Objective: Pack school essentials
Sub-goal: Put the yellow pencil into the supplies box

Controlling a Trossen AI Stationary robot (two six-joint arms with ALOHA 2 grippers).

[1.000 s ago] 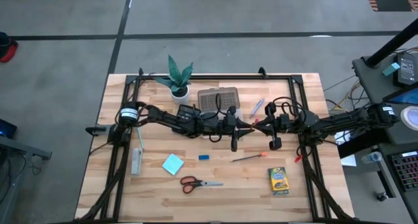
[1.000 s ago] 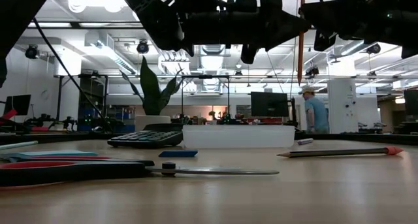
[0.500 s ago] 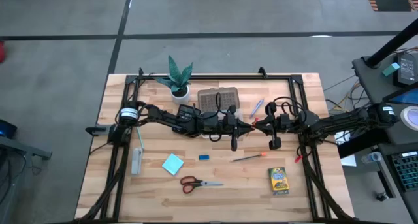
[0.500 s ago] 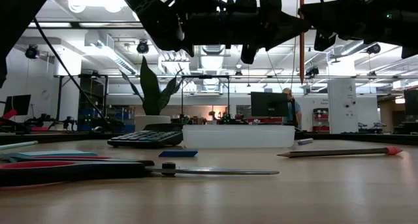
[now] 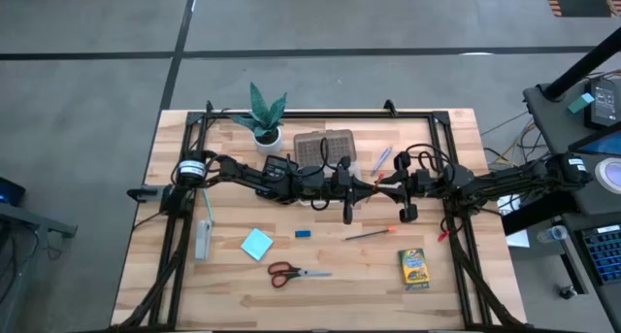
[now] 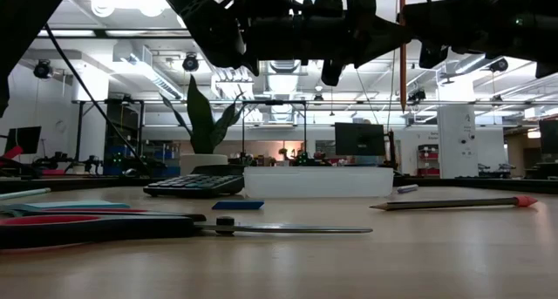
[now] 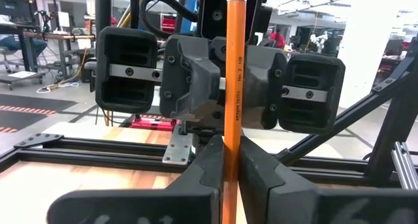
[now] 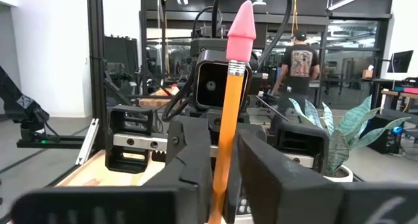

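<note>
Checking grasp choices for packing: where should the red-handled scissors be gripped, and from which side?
Likely straight down from above: the scissors lie flat and closed, red handles toward the left arm's side. Pinch across the narrow neck by the pivot; the loops are wider. The left gripper and right gripper both hold a pencil mid-air.

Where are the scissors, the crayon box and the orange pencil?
scissors (image 5: pixel 298 272), high view, at the pivot between red handles and blades.
crayon box (image 5: pixel 414 268), high view, middle of its top face.
orange pencil (image 7: pixel 233 87), left wrist view, mid-shaft.
</note>
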